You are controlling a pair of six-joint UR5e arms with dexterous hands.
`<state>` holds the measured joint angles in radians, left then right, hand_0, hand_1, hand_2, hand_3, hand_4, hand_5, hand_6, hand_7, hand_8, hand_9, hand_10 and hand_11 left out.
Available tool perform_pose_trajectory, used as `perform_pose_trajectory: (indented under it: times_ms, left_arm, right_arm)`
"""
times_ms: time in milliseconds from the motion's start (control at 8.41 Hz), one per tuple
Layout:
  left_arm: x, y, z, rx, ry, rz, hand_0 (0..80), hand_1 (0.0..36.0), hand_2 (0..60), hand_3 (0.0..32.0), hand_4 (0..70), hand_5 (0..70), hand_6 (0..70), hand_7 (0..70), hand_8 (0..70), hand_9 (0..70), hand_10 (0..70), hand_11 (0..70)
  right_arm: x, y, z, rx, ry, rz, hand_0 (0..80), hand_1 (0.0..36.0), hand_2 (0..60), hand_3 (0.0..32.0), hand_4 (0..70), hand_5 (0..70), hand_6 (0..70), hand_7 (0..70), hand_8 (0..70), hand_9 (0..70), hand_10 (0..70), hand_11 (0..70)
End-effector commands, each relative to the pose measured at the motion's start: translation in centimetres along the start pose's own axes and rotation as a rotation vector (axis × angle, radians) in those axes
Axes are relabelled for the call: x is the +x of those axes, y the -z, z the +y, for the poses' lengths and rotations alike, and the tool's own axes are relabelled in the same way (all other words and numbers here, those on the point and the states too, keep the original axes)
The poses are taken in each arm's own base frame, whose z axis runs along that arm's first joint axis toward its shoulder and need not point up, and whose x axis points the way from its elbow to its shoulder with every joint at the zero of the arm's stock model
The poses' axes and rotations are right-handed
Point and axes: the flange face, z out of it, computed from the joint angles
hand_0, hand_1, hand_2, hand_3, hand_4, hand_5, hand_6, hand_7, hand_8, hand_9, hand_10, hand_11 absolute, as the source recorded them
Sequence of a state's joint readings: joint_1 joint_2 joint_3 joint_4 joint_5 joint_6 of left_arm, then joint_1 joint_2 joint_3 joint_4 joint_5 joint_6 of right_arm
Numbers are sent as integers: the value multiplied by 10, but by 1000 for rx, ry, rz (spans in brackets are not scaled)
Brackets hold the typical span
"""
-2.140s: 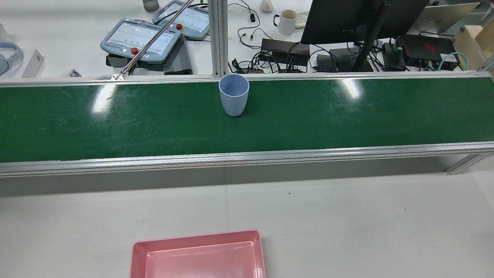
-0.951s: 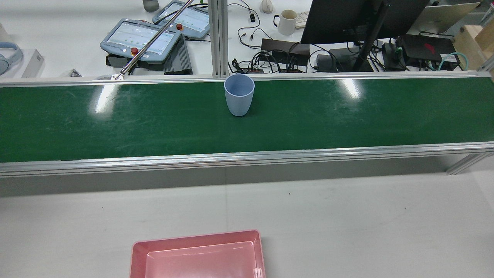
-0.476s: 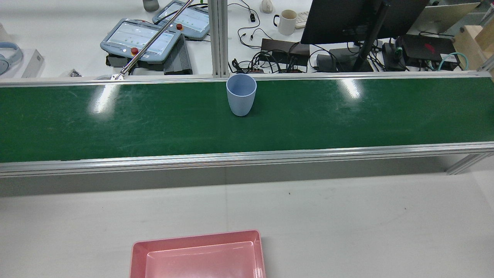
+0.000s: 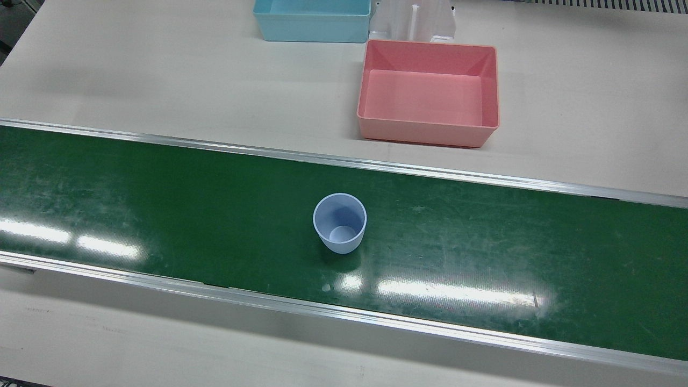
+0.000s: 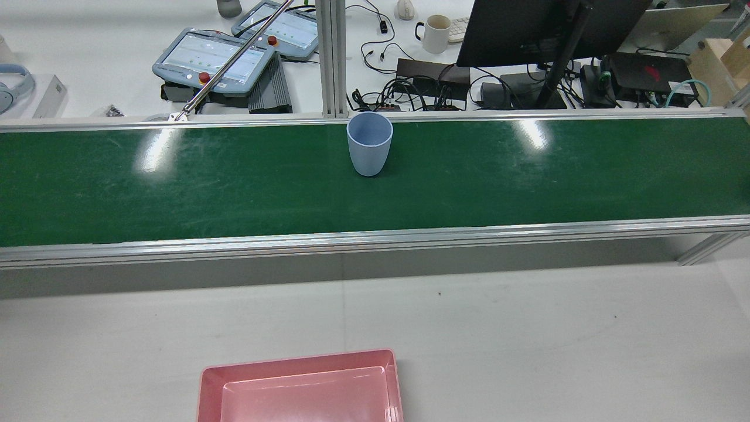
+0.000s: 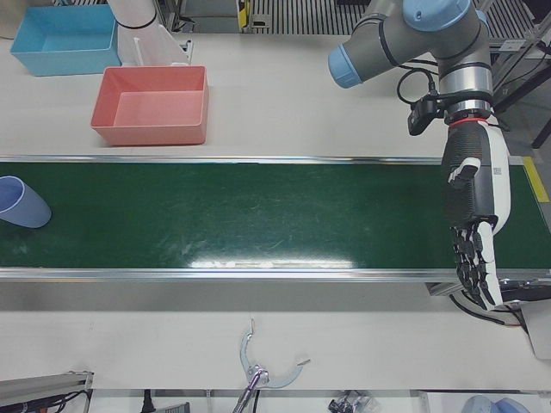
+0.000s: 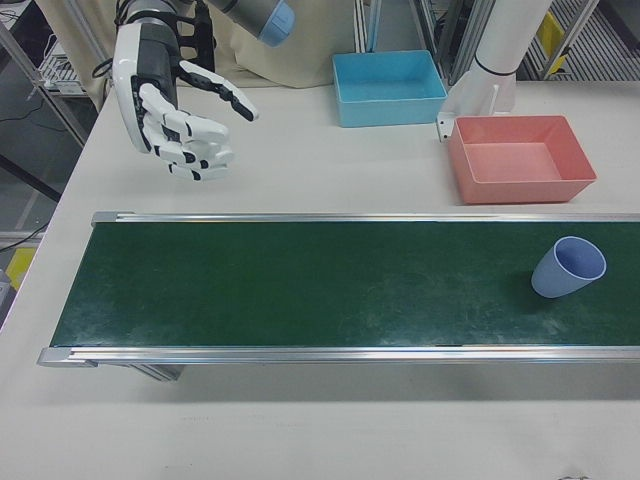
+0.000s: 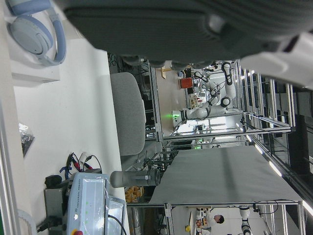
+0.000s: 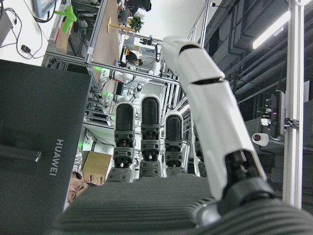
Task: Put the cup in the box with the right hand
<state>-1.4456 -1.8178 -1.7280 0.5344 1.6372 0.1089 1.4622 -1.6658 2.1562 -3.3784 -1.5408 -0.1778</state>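
Pale-blue plastic cup [image 4: 339, 222], upright and empty, is seen mid-length on the green conveyor belt [image 4: 161, 204], nearer the operators' rail than the robot's. It is held by nothing. The right hand [image 7: 178, 95] is raised over the white table [image 7: 300, 170] on the robot's side of the belt, near one end, well apart from the cup, fingers spread and lightly curled, empty. The left hand [image 6: 475, 224] hangs at the opposite end, fingers extended downward, also empty. The shallow pink plastic box [image 4: 428, 92] sits on the table just beyond the belt's near rail.

A light, tapered cup could be tipped by a sideways first touch. Should the belt be running, the grasp could be mistimed. Open belt lies all around the cup; only the aluminium rails [image 4: 376, 164] must be cleared.
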Motion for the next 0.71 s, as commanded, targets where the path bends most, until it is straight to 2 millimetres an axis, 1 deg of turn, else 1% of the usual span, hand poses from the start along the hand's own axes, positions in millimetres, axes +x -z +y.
perform_pose_trajectory:
  times_ms: [0, 119, 238, 357, 476, 594]
  left_arm:
    - [0, 0, 0, 0, 0, -2, 0, 0, 0, 0, 0, 0, 0, 0, 0, 0, 0, 0]
    - [0, 0, 1, 0, 0, 0, 0, 0, 0, 0, 0, 0, 0, 0, 0, 0, 0, 0]
    - [0, 1, 1, -1, 0, 0, 0, 0, 0, 0, 0, 0, 0, 0, 0, 0, 0, 0]
    - [0, 1, 1, -1, 0, 0, 0, 0, 0, 0, 0, 0, 0, 0, 0, 0, 0, 0]
    - [0, 1, 1, 0, 0, 0, 0, 0, 0, 0, 0, 0, 0, 0, 0, 0, 0, 0]
    - [0, 0, 2, -1, 0, 0, 0, 0, 0, 0, 0, 0, 0, 0, 0, 0, 0, 0]
  right_arm:
    - [71, -44, -19, 38, 4, -7, 800, 360, 175, 22, 0, 210, 160, 528, 353, 416, 250, 405]
    - [98, -50, -14, 43, -14, -29, 800, 360, 130, 36, 0, 204, 156, 512, 349, 409, 255, 409]
    - [126, -65, -6, 22, -24, 10, 800, 346, 1, 26, 0, 178, 151, 520, 343, 404, 244, 387]
    - [165, -90, -22, 50, -27, 64, 726, 269, 0, 0, 99, 145, 152, 568, 331, 402, 208, 324]
    - [207, -114, -28, 60, -31, 116, 645, 253, 8, 0, 156, 136, 156, 602, 330, 405, 199, 308]
    - [234, -136, -17, 45, -42, 135, 625, 244, 22, 0, 162, 130, 152, 591, 325, 395, 189, 292]
